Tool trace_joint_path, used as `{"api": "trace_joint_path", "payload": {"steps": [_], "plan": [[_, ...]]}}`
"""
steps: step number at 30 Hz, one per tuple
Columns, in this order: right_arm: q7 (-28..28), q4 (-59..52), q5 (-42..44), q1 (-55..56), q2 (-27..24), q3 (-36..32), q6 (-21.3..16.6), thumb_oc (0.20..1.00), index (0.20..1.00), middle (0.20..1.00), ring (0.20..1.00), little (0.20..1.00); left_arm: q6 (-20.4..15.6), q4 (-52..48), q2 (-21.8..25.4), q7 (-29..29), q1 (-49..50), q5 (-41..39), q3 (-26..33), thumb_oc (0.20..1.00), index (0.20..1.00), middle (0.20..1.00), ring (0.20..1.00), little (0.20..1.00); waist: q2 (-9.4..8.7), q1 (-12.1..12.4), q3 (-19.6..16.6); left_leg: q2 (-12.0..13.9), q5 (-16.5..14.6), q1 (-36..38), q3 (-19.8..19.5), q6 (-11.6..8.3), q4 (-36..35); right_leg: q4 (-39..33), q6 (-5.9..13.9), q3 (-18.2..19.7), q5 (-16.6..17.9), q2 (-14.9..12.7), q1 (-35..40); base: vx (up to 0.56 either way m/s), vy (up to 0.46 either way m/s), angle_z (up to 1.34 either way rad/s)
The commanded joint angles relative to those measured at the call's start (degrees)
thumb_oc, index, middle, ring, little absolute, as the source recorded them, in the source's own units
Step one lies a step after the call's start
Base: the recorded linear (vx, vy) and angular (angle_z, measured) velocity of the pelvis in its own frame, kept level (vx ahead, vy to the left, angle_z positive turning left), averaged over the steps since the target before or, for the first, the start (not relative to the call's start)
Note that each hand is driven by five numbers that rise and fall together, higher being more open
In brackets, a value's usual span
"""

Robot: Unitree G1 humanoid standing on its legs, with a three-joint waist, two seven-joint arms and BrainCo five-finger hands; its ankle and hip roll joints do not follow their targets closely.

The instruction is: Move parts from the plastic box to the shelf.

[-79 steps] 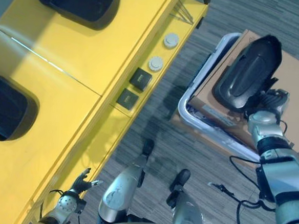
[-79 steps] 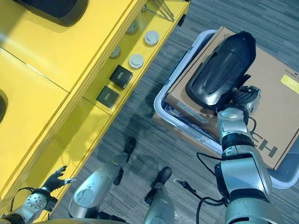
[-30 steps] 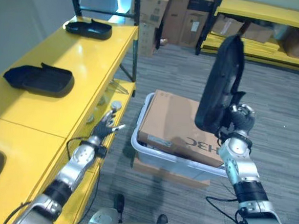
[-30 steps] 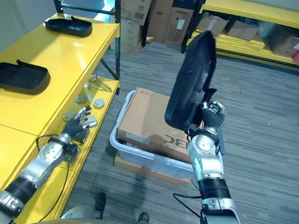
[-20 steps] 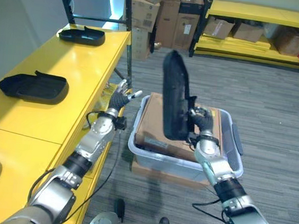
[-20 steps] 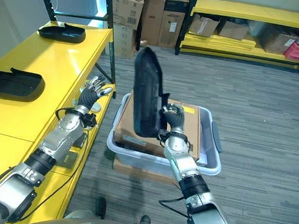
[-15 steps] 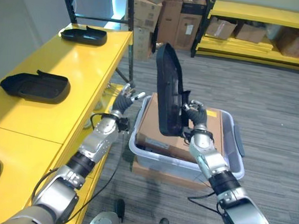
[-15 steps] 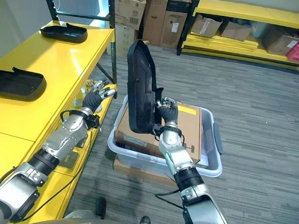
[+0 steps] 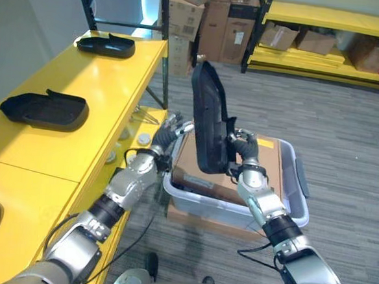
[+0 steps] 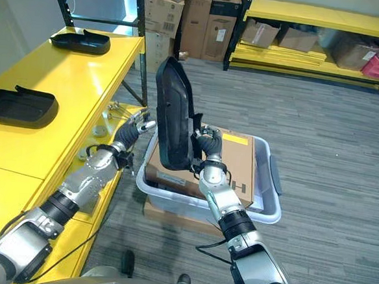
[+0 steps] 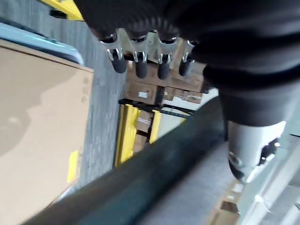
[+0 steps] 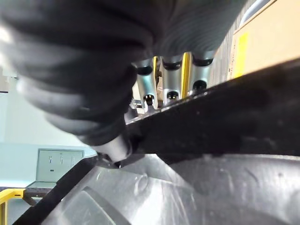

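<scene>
Right hand (image 10: 208, 145) curled round the lower edge of a long black part (image 10: 172, 113), thumb on one face and fingers (image 12: 171, 89) hooked over the rim, as seen in the right wrist view. Part held upright, standing tall above the hand, hollow side toward the right arm. Directly below the hand, a cardboard box (image 10: 230, 159) lying in the grey plastic box (image 10: 272, 180) on the floor; part lifted clear of both.

Left hand (image 9: 171, 129) raised just to the left of the part, fingers (image 11: 138, 66) straight and loosely spread, holding nothing. Fingertips close beside the part's near edge; contact cannot be told from the eye views. In the left wrist view, the dark edge of the part runs past the straight fingers.

Further to the left of the left hand, the yellow shelf (image 9: 82, 89). On its top, well apart from both hands, three more black parts: one (image 9: 45, 108) near the left arm's side, one further along, another (image 9: 106, 44) at the far end. On the lower ledge beside the left arm, a few small round pieces (image 9: 143, 139).
</scene>
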Motion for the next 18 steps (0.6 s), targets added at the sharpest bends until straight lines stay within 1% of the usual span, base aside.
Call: {"api": "trace_joint_path", "payload": {"steps": [1, 3, 7, 9, 10, 11, 12, 13, 14, 16, 18], "plan": [[-0.32, 0.93, -0.82, -4.04, -0.8, -0.53, -3.05, 0.2, 0.2, 0.2, 0.2, 0.2, -5.88, 2.38, -2.72, -0.03, -5.28, -1.98, -0.44, 1.0, 1.0, 1.0, 1.0, 1.0, 0.73, 2.58, -4.26, 3.59, -7.07, 3.99, 1.37, -2.23, -0.15, -0.3, 3.43, -1.72, -1.46, -1.64, -2.47, 0.01, 0.008, 0.04], [0.03, 1.13, -0.98, -3.68, -0.99, -0.55, -3.22, 0.2, 0.2, 0.2, 0.2, 0.2, -7.33, 0.49, -1.94, -0.33, -5.36, -0.65, 0.35, 1.0, 1.0, 1.0, 1.0, 1.0, 0.67, 2.78, -4.37, 3.46, -7.1, 3.93, 1.16, -2.17, -0.15, -0.3, 3.4, -1.99, -1.52, -1.69, -2.37, 0.02, 0.012, 0.04], [0.69, 1.32, -0.98, -3.29, -1.37, -1.02, -3.35, 0.2, 0.2, 0.2, 0.2, 0.2, -6.43, -1.44, -0.77, -2.75, -5.19, -1.33, 0.98, 1.0, 1.0, 1.0, 1.0, 1.0, 0.67, 2.95, -4.53, 3.29, -7.14, 3.91, 0.92, -2.12, -0.15, -0.3, 3.39, -2.16, -1.57, -1.7, -2.28, 0.0, 0.0, 0.0], [1.03, 1.39, -0.95, -3.03, -1.57, -1.18, -3.71, 0.2, 0.2, 0.2, 0.2, 0.2, -5.19, -1.96, -0.56, -4.0, -5.04, -1.17, 0.54, 1.0, 1.0, 1.0, 1.0, 1.0, 0.72, 2.92, -4.58, 3.24, -7.13, 3.89, 0.94, -2.07, -0.15, -0.3, 3.37, -2.18, -1.58, -1.7, -2.26, 0.0, 0.0, 0.0], [1.31, 1.43, -1.24, -2.89, -1.65, -1.33, -3.98, 0.2, 0.2, 0.2, 0.2, 0.2, -3.89, -2.36, -0.63, -4.18, -4.85, -0.45, -0.19, 1.0, 1.0, 1.0, 1.0, 1.0, 0.74, 2.86, -4.64, 3.2, -7.16, 3.83, 0.94, -2.02, -0.15, -0.3, 3.38, -2.2, -1.59, -1.71, -2.31, 0.0, 0.0, 0.0], [1.54, 1.42, -1.31, -2.87, -1.72, -1.41, -4.05, 0.2, 0.2, 0.2, 0.2, 0.2, -2.91, -2.54, -0.72, -3.69, -4.72, 0.39, -0.67, 1.0, 1.0, 1.0, 1.0, 1.0, 0.76, 2.8, -4.63, 3.19, -7.17, 3.86, 0.97, -1.98, -0.15, -0.3, 3.37, -2.16, -1.58, -1.68, -2.31, 0.0, 0.0, 0.0], [1.74, 1.34, -1.26, -2.93, -1.66, -1.47, -3.91, 0.2, 0.2, 0.2, 0.2, 0.2, -0.94, -2.71, -1.09, -1.98, -4.39, 2.38, -1.33, 1.0, 1.0, 1.0, 1.0, 1.0, 0.75, 2.75, -4.63, 3.14, -7.18, 3.88, 0.86, -1.9, -0.15, -0.3, 3.36, -2.03, -1.57, -1.6, -2.33, 0.0, 0.0, 0.0], [1.73, 1.33, -1.28, -2.92, -1.66, -1.43, -3.91, 0.2, 0.2, 0.2, 0.2, 0.2, -0.8, -2.59, -1.12, -1.63, -4.29, 2.77, -1.5, 1.0, 1.0, 1.0, 1.0, 1.0, 0.74, 2.74, -4.64, 3.14, -7.17, 3.89, 0.86, -1.9, -0.15, -0.3, 3.37, -2.0, -1.57, -1.6, -2.32, 0.0, 0.0, 0.0], [1.83, 1.3, -1.29, -2.93, -1.66, -1.33, -3.82, 0.2, 0.2, 0.2, 0.2, 0.2, 0.73, -2.15, -1.18, -1.07, -4.07, 2.96, -1.85, 1.0, 1.0, 1.0, 1.0, 1.0, 0.73, 2.71, -4.64, 3.12, -7.15, 3.91, 0.85, -1.9, -0.15, -0.3, 3.38, -1.95, -1.59, -1.6, -2.29, 0.0, 0.0, 0.0], [1.96, 1.15, -1.19, -2.91, -1.72, -1.24, -3.62, 0.2, 0.2, 0.2, 0.2, 0.2, 1.7, -0.87, -1.36, -1.14, -3.64, 3.15, -2.1, 1.0, 1.0, 1.0, 1.0, 1.0, 0.69, 2.65, -4.66, 3.12, -7.15, 3.94, 0.89, -1.88, -0.15, -0.3, 3.37, -1.83, -1.61, -1.58, -2.31, 0.0, 0.0, 0.0], [1.94, 0.69, -1.14, -2.59, -1.8, -1.14, -3.19, 0.2, 0.2, 0.2, 0.2, 0.2, 3.13, 1.66, -1.19, -2.02, -2.5, 7.34, -2.57, 1.0, 1.0, 1.0, 1.0, 1.0, 0.65, 2.66, -4.67, 3.1, -7.21, 4.05, 0.98, -1.77, -0.15, -0.3, 3.34, -1.73, -1.64, -1.56, -2.29, 0.0, 0.0, 0.0]]}}
